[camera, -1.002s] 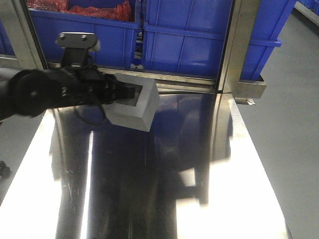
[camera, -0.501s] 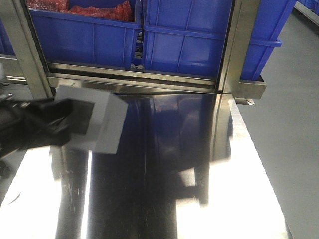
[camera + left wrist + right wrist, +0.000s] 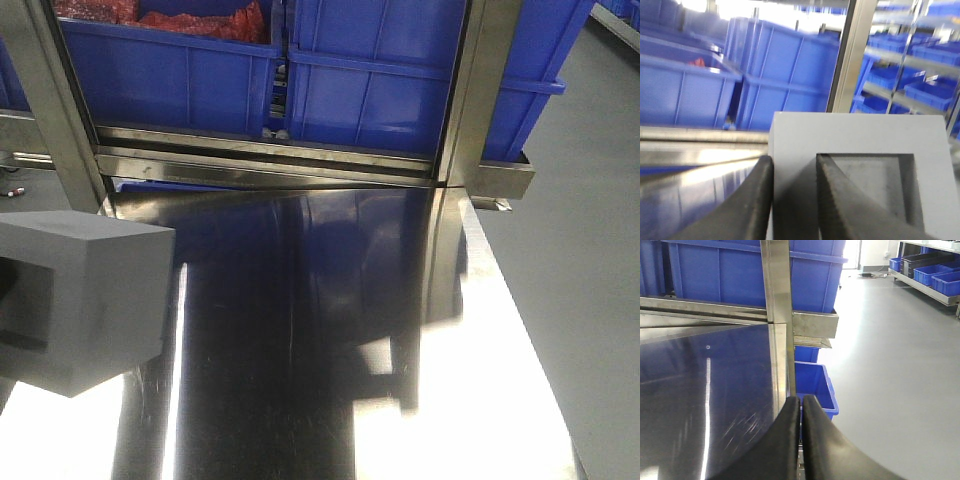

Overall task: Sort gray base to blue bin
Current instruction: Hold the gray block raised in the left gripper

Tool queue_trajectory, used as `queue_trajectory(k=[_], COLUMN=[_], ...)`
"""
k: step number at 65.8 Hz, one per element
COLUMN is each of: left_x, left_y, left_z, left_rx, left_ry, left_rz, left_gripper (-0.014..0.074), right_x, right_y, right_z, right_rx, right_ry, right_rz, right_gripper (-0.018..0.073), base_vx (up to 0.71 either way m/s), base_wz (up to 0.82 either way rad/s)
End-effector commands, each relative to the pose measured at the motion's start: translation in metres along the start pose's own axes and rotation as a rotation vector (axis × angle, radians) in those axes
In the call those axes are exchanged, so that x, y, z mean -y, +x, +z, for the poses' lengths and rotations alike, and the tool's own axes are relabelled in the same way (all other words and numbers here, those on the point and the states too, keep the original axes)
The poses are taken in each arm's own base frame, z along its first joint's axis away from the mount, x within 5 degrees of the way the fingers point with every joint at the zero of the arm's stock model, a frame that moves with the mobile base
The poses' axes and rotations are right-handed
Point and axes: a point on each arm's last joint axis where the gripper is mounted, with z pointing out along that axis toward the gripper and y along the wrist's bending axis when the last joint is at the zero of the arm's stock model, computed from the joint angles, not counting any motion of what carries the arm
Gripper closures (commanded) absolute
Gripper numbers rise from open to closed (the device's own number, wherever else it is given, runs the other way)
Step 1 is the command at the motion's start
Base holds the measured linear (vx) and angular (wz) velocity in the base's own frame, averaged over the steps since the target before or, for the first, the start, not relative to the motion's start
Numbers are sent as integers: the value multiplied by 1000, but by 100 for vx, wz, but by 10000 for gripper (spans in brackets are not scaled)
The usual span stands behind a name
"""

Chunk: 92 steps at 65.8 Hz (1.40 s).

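The left gripper [image 3: 792,170] is clamped on the gray base [image 3: 85,295], shown lower left in the front view; the right gripper [image 3: 801,402] is closed.

You're looking at one gray base [image 3: 95,290], two grippers (left gripper [image 3: 794,167], right gripper [image 3: 801,404]), and several blue bins [image 3: 170,78] [image 3: 370,95] at the back.

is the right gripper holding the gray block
No, the right gripper is shut on nothing; the gray block is pinched by the left gripper.
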Motion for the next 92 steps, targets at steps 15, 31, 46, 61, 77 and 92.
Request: queue_trajectory(k=[15,31,46,61,77,92], left_x=[4,4,4,4,4,4], left_y=[-24,-24,-24,-24,-24,-24], left_z=[-12,-12,-12,-12,-12,-12], left_rx=[185,185,185,185,185,185], left_ry=[28,28,28,28,28,28], left_rz=[-17,-17,-17,-17,-17,-17], left_gripper=[603,603,603,603,603,603], right_x=[0,0,0,0,0,0], right_y=[-5,-5,-5,-5,-5,-5], right_z=[1,1,1,1,1,1], right_rx=[53,53,53,53,53,53], right_ry=[0,0,0,0,0,0], right_rz=[-17,-17,-17,-17,-17,-17], right_gripper=[564,564,564,564,564,564], base_vx=[0,0,0,0,0,0], base_wz=[0,0,0,0,0,0])
